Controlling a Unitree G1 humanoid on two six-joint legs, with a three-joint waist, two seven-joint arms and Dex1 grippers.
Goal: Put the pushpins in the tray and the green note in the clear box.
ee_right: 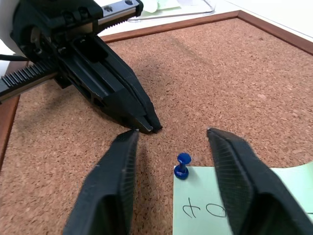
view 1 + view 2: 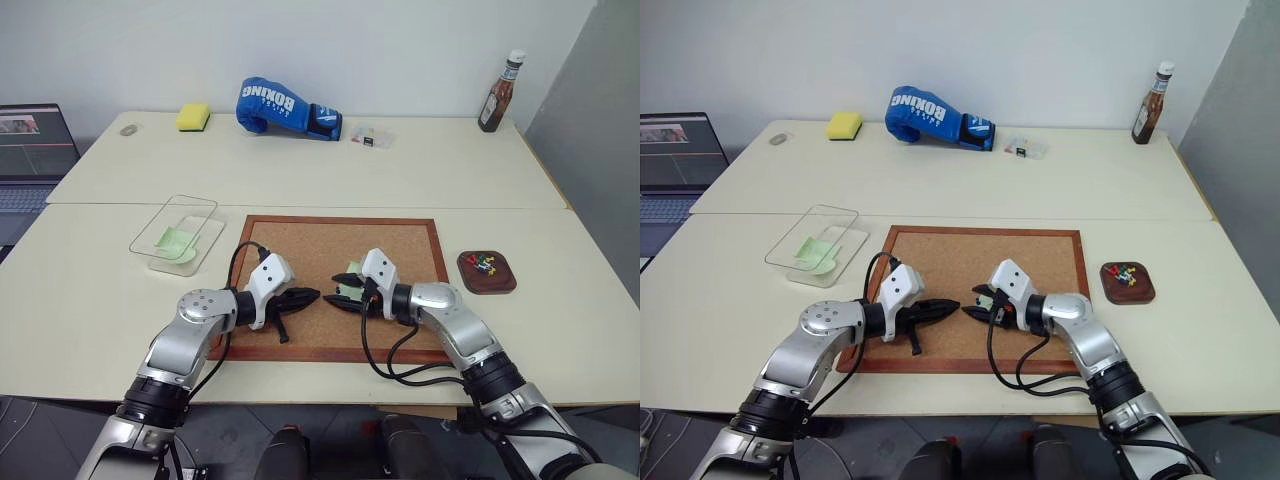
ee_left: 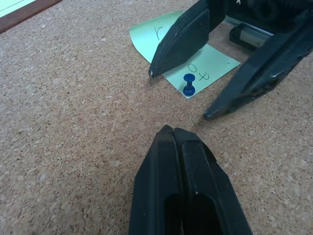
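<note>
— Your right gripper (image 1: 171, 142) sits low over the corkboard (image 2: 300, 245), fingers apart either side of the blue pushpin (image 1: 182, 165) that holds a green note (image 3: 200, 61) near the board's middle.

— How will it handle?

— Pin is tiny, hard and likely slippery; take it by the head. That note is thin and limp, so you should expect it to lift with the pin.

— And your left gripper (image 3: 173, 134)?

— Pressed together, holding nothing, angled down just left of the pin. The tray (image 2: 487, 272) with pins lies right of the board, the clear box (image 2: 175, 235) far left.
</note>
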